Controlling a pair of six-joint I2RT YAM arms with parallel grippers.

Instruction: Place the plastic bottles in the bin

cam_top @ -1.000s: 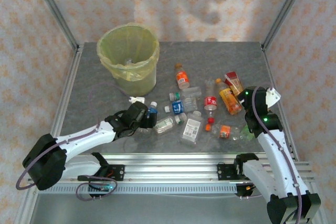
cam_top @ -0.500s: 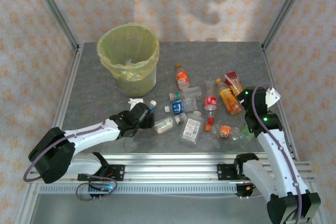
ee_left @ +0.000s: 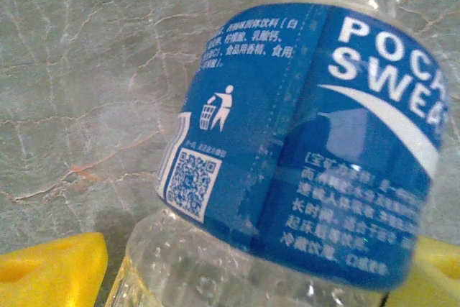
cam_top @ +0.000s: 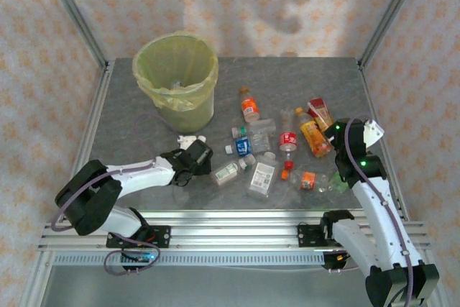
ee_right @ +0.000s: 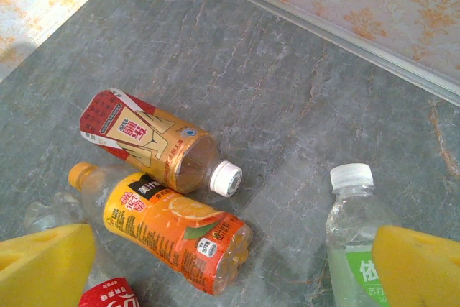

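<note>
Grey marbled table inside patterned walls, seen from above. At eleven o'clock stands the bin, lined in translucent yellow-green; something pale lies inside, too small to name. About a dozen plastic bottles lie scattered from the centre out to three o'clock, so nearly all of the job looks undone. At seven o'clock the left gripper reaches low, its jaws apart on either side of a blue-labelled bottle. A slim gap shows beside one pad, so it is not clamped, as far as I can judge. At three o'clock the right gripper hangs with jaws wide apart, holding nothing, above an orange-labelled bottle and a green-labelled bottle.
</note>
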